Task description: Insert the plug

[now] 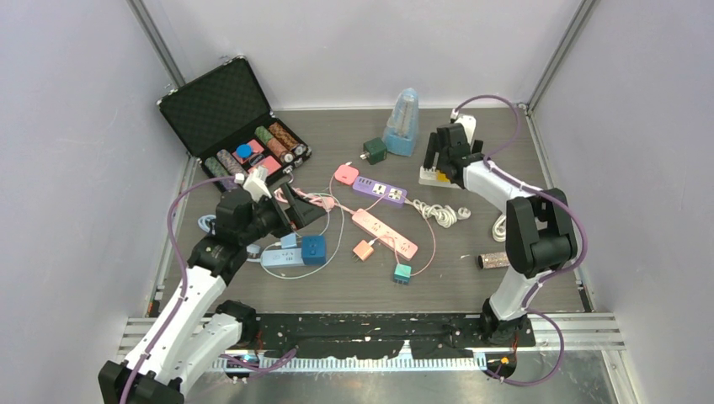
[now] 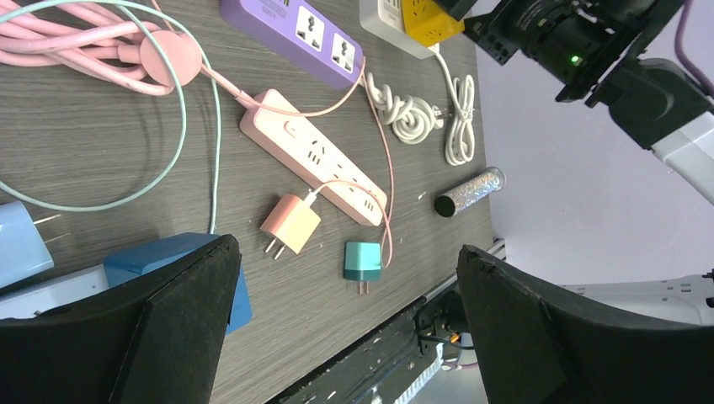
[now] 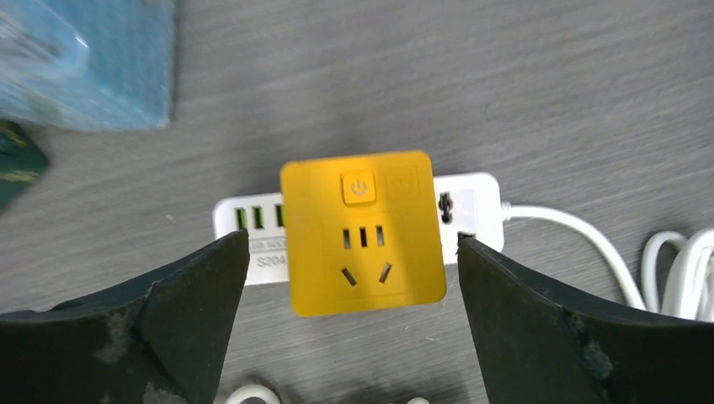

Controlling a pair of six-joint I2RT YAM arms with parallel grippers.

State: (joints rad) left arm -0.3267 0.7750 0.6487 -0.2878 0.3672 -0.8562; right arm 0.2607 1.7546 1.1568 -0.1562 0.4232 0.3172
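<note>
The plug is a yellow square adapter (image 3: pixel 362 231) with a power button and socket holes on top. It sits on the middle of a white power strip (image 3: pixel 476 210); its pins are hidden. My right gripper (image 3: pixel 352 273) hangs open right above it, one finger on each side, touching nothing. In the top view that gripper (image 1: pixel 444 150) is at the back right, over the strip (image 1: pixel 428 177). My left gripper (image 1: pixel 295 206) is open and empty at the left, above the table near a blue adapter (image 2: pixel 240 295).
A pink strip (image 1: pixel 385 233), a purple strip (image 1: pixel 379 191), an orange plug (image 1: pixel 364 249) and a teal plug (image 1: pixel 402 272) lie mid-table among cables. A coiled white cord (image 1: pixel 442 212) trails from the white strip. An open black case (image 1: pixel 231 118) stands back left, a glitter tube (image 1: pixel 493 260) right.
</note>
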